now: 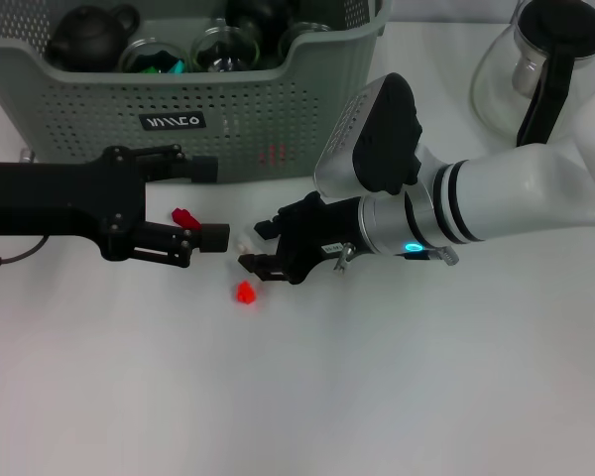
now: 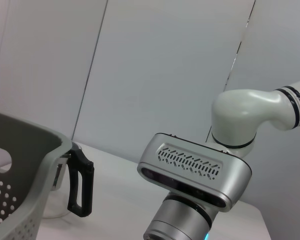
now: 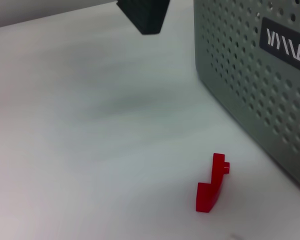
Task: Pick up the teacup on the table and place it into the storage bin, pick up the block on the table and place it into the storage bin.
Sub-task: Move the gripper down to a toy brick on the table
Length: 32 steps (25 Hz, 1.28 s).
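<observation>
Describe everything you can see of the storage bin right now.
The storage bin is a grey-green plastic basket with perforated walls, a scooped handle cut-out and a black label with white lettering. It stands upright at the table's far side, behind both grippers. Inside sit a dark teapot and glass cups. Nothing grips it.

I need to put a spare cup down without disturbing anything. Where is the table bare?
The near half of the table, below both grippers, is bare. Crowded: the strip before the storage bin, where the left gripper, right gripper and two red blocks sit. The glass carafe fills the far right corner.
</observation>
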Available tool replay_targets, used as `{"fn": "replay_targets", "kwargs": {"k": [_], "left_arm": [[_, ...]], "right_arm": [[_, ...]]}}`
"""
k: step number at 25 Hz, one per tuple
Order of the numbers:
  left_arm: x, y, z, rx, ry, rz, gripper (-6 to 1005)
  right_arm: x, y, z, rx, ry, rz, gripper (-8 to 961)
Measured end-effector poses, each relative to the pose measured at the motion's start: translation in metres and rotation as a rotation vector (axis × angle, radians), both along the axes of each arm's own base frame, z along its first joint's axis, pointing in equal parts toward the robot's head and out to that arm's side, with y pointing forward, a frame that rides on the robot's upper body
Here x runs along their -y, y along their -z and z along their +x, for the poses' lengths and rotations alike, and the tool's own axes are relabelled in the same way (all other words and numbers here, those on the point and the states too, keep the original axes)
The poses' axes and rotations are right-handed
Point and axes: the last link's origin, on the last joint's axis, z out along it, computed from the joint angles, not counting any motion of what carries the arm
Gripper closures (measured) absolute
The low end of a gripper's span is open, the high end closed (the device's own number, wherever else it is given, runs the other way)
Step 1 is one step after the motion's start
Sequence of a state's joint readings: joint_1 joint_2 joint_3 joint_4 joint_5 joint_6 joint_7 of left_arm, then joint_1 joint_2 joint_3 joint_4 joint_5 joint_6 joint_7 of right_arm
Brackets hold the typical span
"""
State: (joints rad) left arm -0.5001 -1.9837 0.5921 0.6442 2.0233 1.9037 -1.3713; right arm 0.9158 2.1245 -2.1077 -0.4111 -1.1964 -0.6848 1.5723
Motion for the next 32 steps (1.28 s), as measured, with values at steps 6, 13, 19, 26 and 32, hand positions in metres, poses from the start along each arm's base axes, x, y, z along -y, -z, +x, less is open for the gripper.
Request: {"fn": "replay_targets", "kwargs": {"k": [6, 13, 19, 26, 32], "left_arm": [[0.000, 0.000, 0.000, -0.001, 0.001, 0.000, 52], [0.000, -0.006, -0.001, -0.003, 0.001, 0.002, 52], [-0.002, -0.010, -0.001, -0.003, -0.005, 0.008, 52], [-0.003, -0.017, 0.001, 0.011, -0.028, -0.005, 52], [-0.004, -0.020, 0.004, -0.022, -0.003, -0.014, 52]], "right_arm": [[0.001, 0.000, -0.001, -0.004, -0.001, -0.008, 462], [0.005, -0.001, -0.003, -0.027, -0.011, -0.022, 474], [0.008, -0.009, 0.000, -0.060, -0.012, -0.035, 367], [0.004, -0.031, 0.006, -0.130, -0.010, -0.034, 112], [0.015, -0.066, 0.016, -0.203, -0.082, -0.153, 54]]}}
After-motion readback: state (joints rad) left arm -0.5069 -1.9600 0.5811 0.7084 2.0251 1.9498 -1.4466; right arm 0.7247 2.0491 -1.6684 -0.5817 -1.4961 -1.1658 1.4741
